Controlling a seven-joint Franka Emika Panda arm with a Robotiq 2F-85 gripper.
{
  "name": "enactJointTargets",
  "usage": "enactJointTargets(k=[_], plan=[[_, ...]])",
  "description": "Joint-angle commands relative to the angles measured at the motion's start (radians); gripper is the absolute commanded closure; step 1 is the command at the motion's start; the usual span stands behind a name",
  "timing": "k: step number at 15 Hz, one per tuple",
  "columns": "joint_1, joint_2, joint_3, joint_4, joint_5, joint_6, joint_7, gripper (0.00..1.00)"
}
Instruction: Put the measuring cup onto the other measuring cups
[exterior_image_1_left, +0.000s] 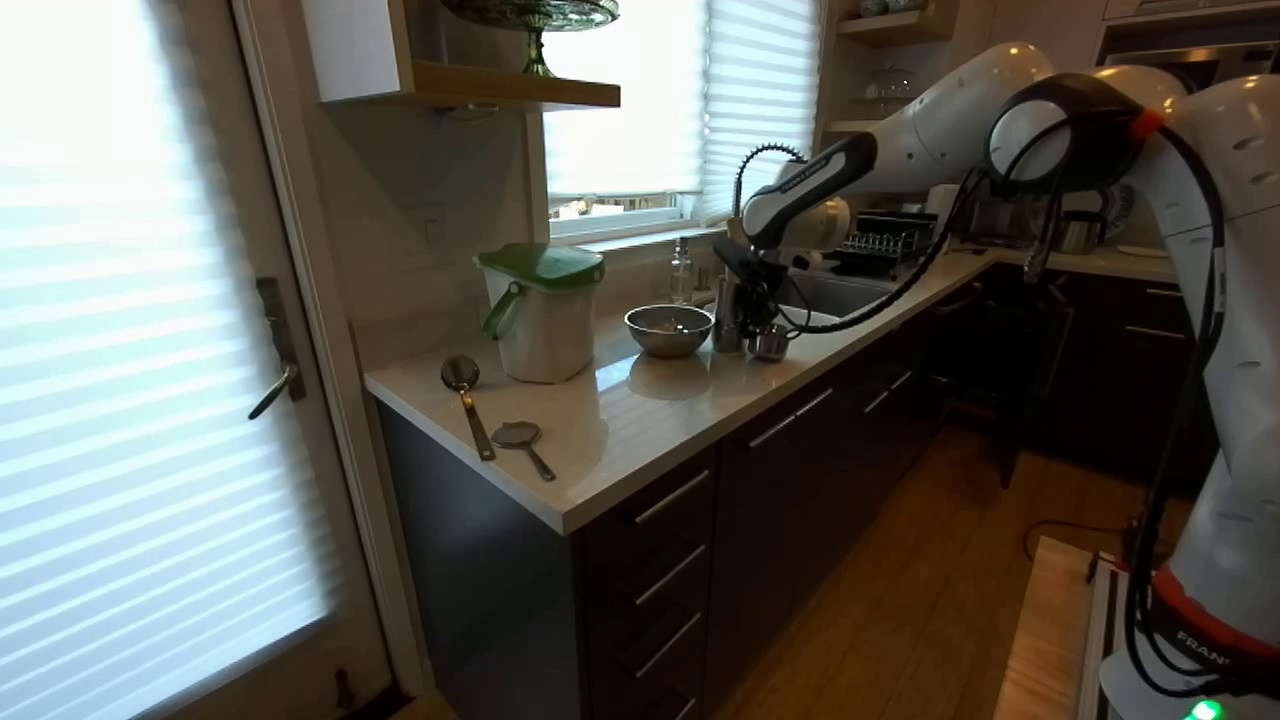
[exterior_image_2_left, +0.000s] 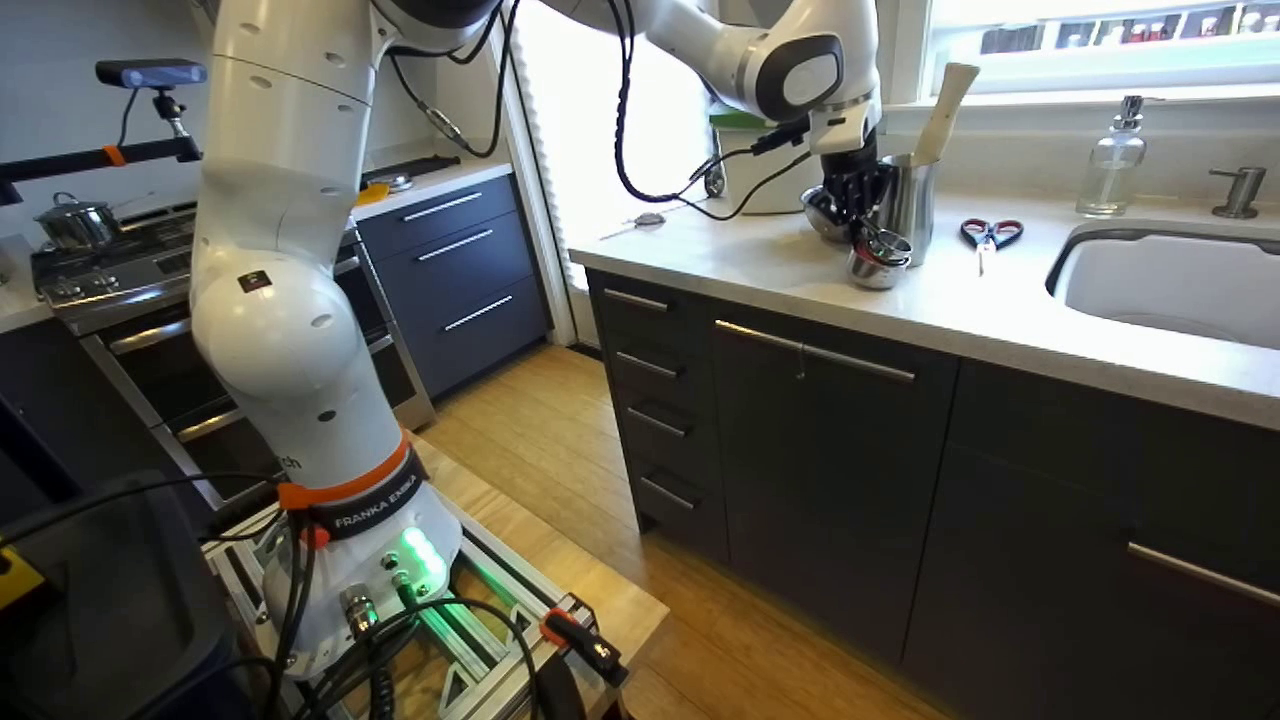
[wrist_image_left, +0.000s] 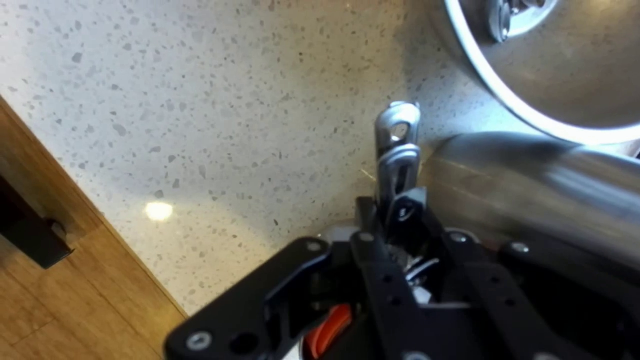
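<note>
The other measuring cups (exterior_image_2_left: 876, 274) stand nested on the counter below my gripper (exterior_image_2_left: 862, 232). They show small in an exterior view (exterior_image_1_left: 768, 345). In the wrist view their stacked handles (wrist_image_left: 397, 125) point away past my fingertips. The measuring cup (exterior_image_2_left: 890, 244) is tilted at the top of the nested cups, its rim on or just above them. My gripper (wrist_image_left: 397, 207) points down with its fingers close together around a handle with a pale tip (wrist_image_left: 415, 195), which looks like that cup's. Black fingers hide most of the cups, and a red-orange patch (wrist_image_left: 330, 327) shows between finger links.
A tall metal canister (wrist_image_left: 500, 185) stands right beside my fingers, with a wooden utensil (exterior_image_2_left: 943, 115) in it. The metal bowl (exterior_image_1_left: 669, 338) is close behind. Scissors (exterior_image_2_left: 990, 240), a sink (exterior_image_2_left: 1180, 285) and a green-lidded bin (exterior_image_1_left: 545, 330) are on the counter. The counter edge is near.
</note>
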Motion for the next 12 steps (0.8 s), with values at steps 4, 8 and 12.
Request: enactJointTargets(k=[4,8,12], plan=[[0.011,-0.002,0.005,-0.013,-0.017,-0.032,0.037,0.95],[0.012,0.000,0.009,-0.012,-0.014,-0.053,0.038,0.95],[0.010,0.001,0.015,-0.012,-0.007,-0.072,0.039,0.59]])
